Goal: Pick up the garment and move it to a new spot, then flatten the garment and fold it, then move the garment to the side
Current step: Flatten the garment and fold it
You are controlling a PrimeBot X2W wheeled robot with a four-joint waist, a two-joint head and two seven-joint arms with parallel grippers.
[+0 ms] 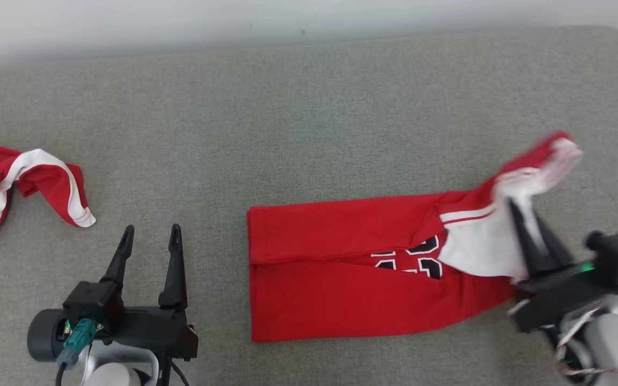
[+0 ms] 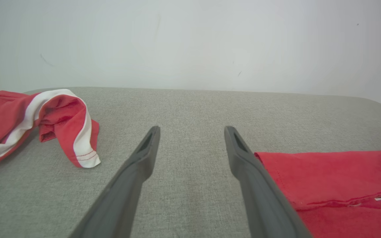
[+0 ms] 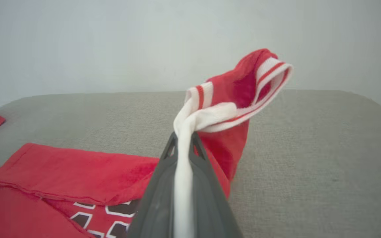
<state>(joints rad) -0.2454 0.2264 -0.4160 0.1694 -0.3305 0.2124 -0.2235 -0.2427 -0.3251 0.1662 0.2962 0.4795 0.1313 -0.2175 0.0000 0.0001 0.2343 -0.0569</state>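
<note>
**Item:** red jersey (image 1: 336, 273), white trim, dark numerals.
**Position:** I logged it partly folded on the grey padded surface (image 1: 309, 96), right of centre and toward the near edge, its right end lifted clear.
**Right gripper** (image 1: 523, 214): fingers pressed together on the white trim band, cloth bunched above them.
**Left gripper** (image 1: 151, 230): spread, empty, just left of the jersey, not touching.
**Second red garment** (image 1: 24, 182): crumpled at far left, well apart.
**Handling, as I judged it:** light, limp knit that would sag and drag. Best taken at hem or trim corners, one gripper each, never mid-panel.
</note>
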